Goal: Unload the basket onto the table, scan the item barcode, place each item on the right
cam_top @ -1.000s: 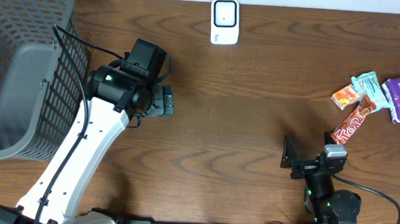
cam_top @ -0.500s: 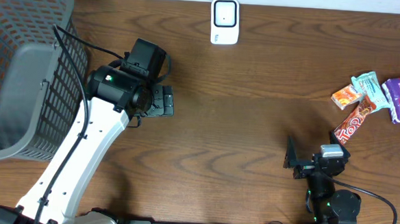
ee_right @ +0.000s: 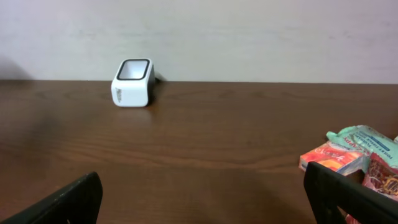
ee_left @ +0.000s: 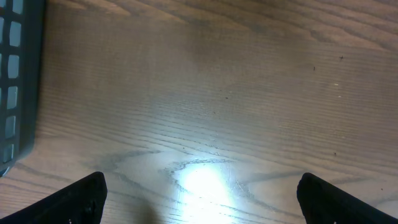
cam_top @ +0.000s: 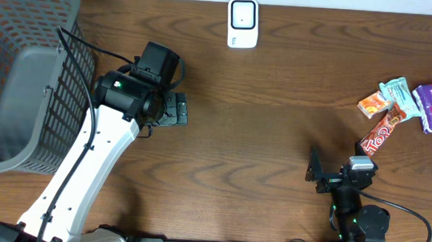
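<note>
Fingertips (ee_left: 87,194) alone show — left hand (ee_left: 200,194) and right hand (ee_right: 202,191) spread wide (snacks (ee_right: 341,155) cropped).

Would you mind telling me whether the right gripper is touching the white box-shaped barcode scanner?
Apart. The right wrist view shows the open right gripper low in frame, with bare wooden table between it and the white box-shaped barcode scanner.

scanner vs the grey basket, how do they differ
The scanner is small, white and solid; the basket is large, grey and mesh-walled. The scanner stands at the table's far edge, midway along; the basket fills the far left corner. The scanner has a dark-framed window on top; the basket is open-topped. Both rest on the wooden table.
</note>
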Controlling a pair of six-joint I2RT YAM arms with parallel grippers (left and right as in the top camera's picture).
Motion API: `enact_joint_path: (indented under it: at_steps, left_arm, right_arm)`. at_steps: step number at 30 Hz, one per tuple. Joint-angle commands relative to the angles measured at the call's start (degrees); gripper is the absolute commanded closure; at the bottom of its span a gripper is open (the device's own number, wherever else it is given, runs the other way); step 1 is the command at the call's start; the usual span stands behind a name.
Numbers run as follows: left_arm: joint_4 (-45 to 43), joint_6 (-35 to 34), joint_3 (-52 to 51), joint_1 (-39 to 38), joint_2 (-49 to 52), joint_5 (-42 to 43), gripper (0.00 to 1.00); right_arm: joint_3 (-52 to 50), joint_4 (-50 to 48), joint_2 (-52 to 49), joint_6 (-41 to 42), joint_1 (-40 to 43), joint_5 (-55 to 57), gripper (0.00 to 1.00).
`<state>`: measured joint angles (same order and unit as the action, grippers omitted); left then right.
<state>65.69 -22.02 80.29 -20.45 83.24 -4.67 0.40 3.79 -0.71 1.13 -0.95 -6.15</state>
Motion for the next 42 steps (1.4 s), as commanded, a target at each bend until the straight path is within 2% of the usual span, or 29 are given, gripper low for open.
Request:
enact_joint_path:
  at_steps: [1, 35, 42]
  left_arm:
    - [0.22, 0.79, 0.28, 0.13, 0.02, -0.33, 0.02]
    - [0.24, 0.79, 0.28, 0.13, -0.07, -0.35, 0.02]
    - [1.29, 0.81, -4.57, 0.13, -5.51, 2.56, 0.02]
  right_arm:
    - [-0.04, 0.35, 0.44, 1.86, -0.26, -0.79, 0.01]
    - [-0.04, 0.09, 0.42, 1.84, -0.26, -0.81, 0.01]
    - [-0.04, 0.09, 0.42, 1.84, -0.26, -0.81, 0.01]
